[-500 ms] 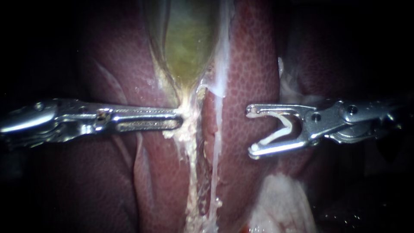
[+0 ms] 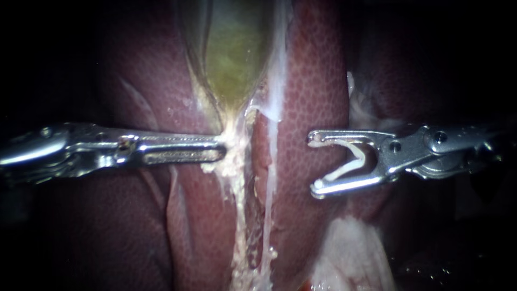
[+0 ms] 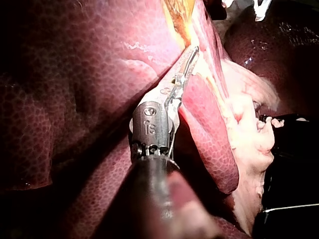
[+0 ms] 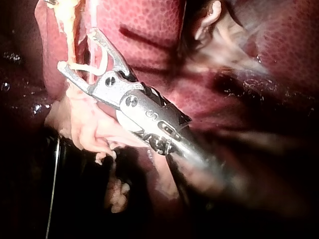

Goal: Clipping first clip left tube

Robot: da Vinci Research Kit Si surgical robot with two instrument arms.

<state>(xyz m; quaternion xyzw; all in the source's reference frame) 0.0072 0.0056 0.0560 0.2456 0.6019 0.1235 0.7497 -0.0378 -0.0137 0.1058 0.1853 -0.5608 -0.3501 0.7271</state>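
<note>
Left tube (image 2: 238,199): likely soft, slippery, fragile; pale tissue below gallbladder neck (image 2: 232,121) gripped by left instrument (image 2: 222,148) claw; right instrument (image 2: 314,163) claw holds open clip (image 2: 344,168).

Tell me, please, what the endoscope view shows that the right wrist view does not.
Only the endoscope view: the green gallbladder and the left instrument, its tip at the pale tissue below it. Only the right wrist view: a thin pale line on a dark surface, beside the fatty tissue. Both: the right instrument, the white clip held in its pincer, and the liver.
</note>
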